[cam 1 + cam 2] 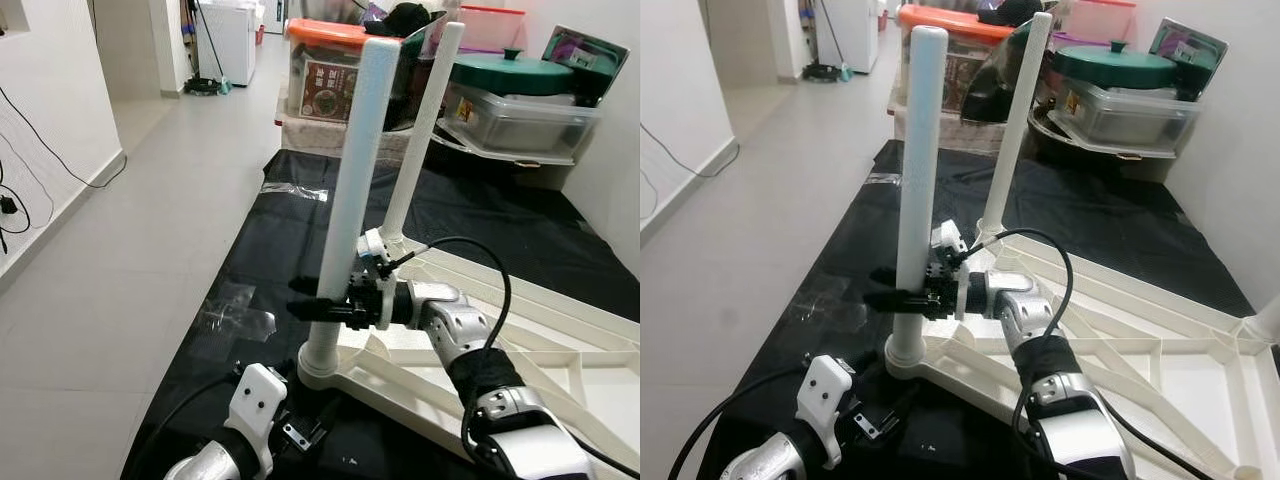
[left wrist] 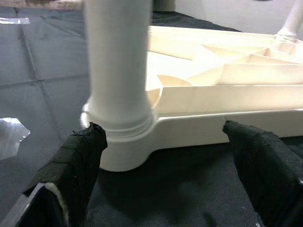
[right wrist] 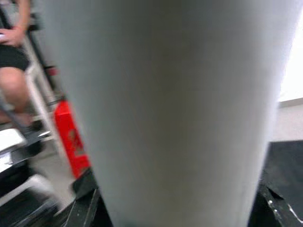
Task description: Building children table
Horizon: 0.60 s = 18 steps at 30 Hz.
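A white children's table top (image 1: 480, 350) lies upside down on a black cloth (image 1: 290, 240). Three white legs stand upright in its corner sockets: a near leg (image 1: 355, 170), a far leg (image 1: 425, 130) and one at the right. My right gripper (image 1: 322, 310) is shut on the near leg a little above its socket (image 2: 125, 142); the leg's tube (image 3: 175, 109) is close up in the right wrist view. My left gripper (image 2: 162, 127) is open, low over the cloth, with its black fingertips (image 2: 87, 146) either side of that socket corner and not touching it. Its white wrist (image 1: 255, 400) sits at the bottom left.
Storage boxes stand at the back: one with an orange lid (image 1: 330, 70), and clear tubs under a green lid (image 1: 510, 95). Crumpled clear plastic (image 1: 235, 315) lies at the cloth's left edge. Tiled floor (image 1: 130, 240) runs along the left. A seated person (image 3: 14, 56) and a red object (image 3: 71, 137) are beyond the leg.
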Tool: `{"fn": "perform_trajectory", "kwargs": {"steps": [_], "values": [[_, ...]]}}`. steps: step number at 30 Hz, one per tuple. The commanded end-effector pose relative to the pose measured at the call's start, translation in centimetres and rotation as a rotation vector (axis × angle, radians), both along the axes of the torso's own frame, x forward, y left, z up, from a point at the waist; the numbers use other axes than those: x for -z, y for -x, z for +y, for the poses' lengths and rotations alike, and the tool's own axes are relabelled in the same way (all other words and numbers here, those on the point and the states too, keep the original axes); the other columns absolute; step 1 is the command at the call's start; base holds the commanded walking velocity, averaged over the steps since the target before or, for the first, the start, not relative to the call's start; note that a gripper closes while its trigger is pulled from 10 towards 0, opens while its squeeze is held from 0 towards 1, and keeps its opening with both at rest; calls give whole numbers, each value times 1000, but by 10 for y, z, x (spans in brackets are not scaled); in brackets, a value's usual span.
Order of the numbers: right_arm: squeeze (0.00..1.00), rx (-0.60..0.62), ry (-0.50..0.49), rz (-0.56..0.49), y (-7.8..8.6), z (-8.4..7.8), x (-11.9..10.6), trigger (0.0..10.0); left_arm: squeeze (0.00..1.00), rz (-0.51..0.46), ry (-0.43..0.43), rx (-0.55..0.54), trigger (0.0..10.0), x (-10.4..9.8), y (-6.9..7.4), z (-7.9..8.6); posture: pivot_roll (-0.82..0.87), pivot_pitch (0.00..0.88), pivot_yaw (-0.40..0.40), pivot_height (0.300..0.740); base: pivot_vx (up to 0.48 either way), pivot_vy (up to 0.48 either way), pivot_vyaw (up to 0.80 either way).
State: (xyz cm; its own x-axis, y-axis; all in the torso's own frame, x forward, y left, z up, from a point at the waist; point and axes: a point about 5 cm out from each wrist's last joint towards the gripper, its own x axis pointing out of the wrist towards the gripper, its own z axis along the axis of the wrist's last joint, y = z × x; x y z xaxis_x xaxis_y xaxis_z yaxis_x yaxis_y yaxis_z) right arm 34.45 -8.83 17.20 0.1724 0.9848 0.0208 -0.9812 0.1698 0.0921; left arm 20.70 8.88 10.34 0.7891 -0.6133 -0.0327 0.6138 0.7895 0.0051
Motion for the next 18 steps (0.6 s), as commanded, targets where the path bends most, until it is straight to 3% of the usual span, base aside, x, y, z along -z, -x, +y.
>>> {"fn": "perform_trajectory", "kwargs": {"steps": [1,3,4,5,6,7,8,9,10,11,12,13,14,18], "values": [[0,117,33,52,0,-2,18,0,0,15,1,4,10000,2,2,-1,255,0,-132,740,0,0,0],[0,404,47,56,-14,-9,22,0,0,16,1,4,10000,2,2,-1,250,0,-129,740,0,0,0],[0,404,47,56,-14,-9,22,0,0,16,1,4,10000,2,2,-1,250,0,-129,740,0,0,0],[0,522,51,61,-19,-13,23,0,0,16,1,3,10000,2,2,-1,250,0,-129,740,0,0,0],[0,522,51,61,-19,-13,23,0,0,16,1,3,10000,2,2,-1,250,0,-129,740,0,0,0],[0,967,80,96,-31,-38,29,0,0,17,2,5,10000,2,1,0,238,0,-120,740,0,0,0],[0,1186,99,109,-31,-54,33,0,0,17,1,6,10000,2,1,0,238,0,-120,740,0,0,0],[0,1186,99,109,-31,-54,33,0,0,17,1,6,10000,2,1,0,238,0,-120,740,0,0,0],[0,1327,113,116,-29,-65,35,0,0,18,1,7,10000,2,1,0,238,0,-120,740,0,0,0],[0,1327,113,116,-29,-65,35,0,0,18,1,7,10000,2,1,0,238,0,-120,740,0,0,0],[0,1438,102,114,-23,-71,36,0,0,18,1,8,10000,2,1,0,242,0,-121,740,0,0,0],[0,1438,102,114,-23,-71,36,0,0,18,1,8,10000,2,1,0,242,0,-121,740,0,0,0],[0,1540,78,125,-14,-69,37,0,0,19,0,8,10000,2,1,1,241,0,-122,740,0,0,0],[0,1679,8,184,5,-53,36,0,0,17,-2,6,10000,2,0,1,245,0,-125,740,0,0,0]]}}
